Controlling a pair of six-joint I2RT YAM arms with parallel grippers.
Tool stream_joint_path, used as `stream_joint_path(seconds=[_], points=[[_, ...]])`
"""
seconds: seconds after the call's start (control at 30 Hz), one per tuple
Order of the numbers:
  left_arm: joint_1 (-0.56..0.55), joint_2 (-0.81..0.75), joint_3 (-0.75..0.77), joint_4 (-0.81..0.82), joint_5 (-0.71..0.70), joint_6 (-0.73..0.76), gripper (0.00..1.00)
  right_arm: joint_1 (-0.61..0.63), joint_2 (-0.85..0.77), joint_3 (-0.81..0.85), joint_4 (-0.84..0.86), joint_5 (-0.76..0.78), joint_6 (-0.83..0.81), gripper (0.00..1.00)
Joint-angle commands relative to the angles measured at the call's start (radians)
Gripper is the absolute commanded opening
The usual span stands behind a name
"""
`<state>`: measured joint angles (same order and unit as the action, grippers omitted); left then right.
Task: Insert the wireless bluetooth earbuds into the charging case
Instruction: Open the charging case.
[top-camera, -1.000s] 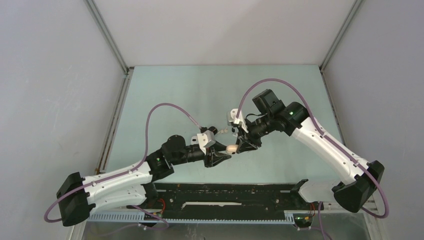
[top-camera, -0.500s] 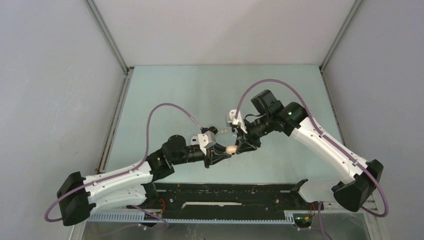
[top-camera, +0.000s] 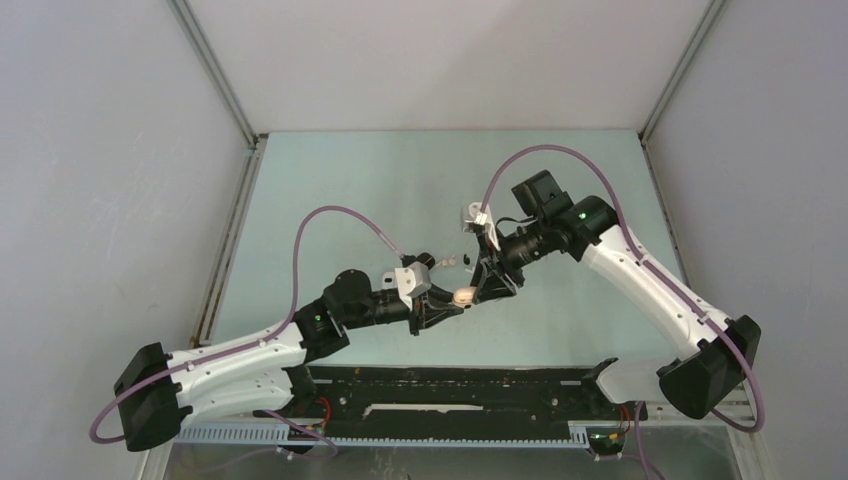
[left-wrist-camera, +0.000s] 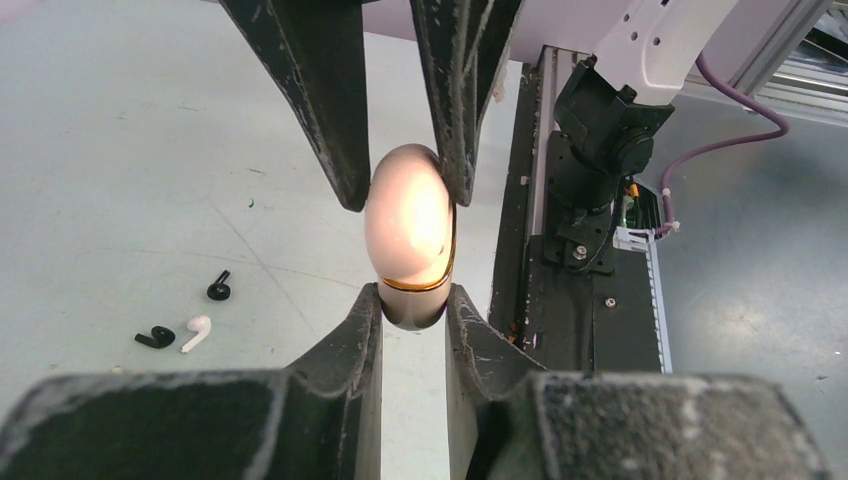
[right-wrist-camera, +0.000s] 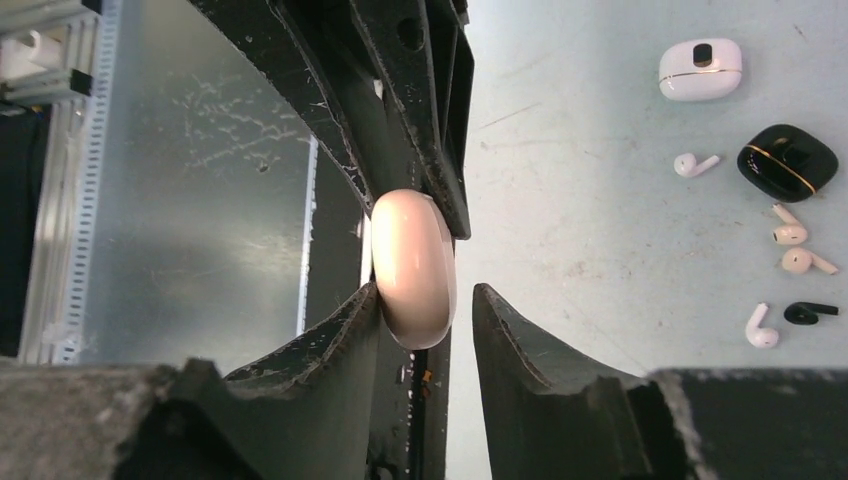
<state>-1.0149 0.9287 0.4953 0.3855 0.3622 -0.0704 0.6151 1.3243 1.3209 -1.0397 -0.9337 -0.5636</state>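
Trouble ahead: your left pincer (left-wrist-camera: 412, 310) pinches the charging case (left-wrist-camera: 410, 235) by its base, your right pincer (right-wrist-camera: 425, 300) sits spread around its lid, and the earbuds (right-wrist-camera: 790, 235) lie on the desk (right-wrist-camera: 580, 150), well apart from the case. Pry off-centre and it may twist free.

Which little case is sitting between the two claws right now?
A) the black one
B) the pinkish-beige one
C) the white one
B: the pinkish-beige case is pinched in the left claw, while the white case and the black case lie apart on the table.
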Motion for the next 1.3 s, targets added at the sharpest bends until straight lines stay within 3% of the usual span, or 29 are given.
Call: stream_joint_path(seconds=[0.0,0.9,1.27], points=[[-0.007,-0.011,-0.005,0.062,0.037,0.016,0.00,-0.033,0.019,0.038,0.017,-0.101,0.027,0.42],[-0.008,-0.007,-0.006,0.057,0.036,0.007,0.00,-0.083,-0.015,0.037,0.067,-0.144,0.079,0.45],[-0.008,-0.006,0.008,0.032,0.020,-0.001,0.00,-0.250,-0.020,0.126,-0.060,-0.340,-0.023,0.48]])
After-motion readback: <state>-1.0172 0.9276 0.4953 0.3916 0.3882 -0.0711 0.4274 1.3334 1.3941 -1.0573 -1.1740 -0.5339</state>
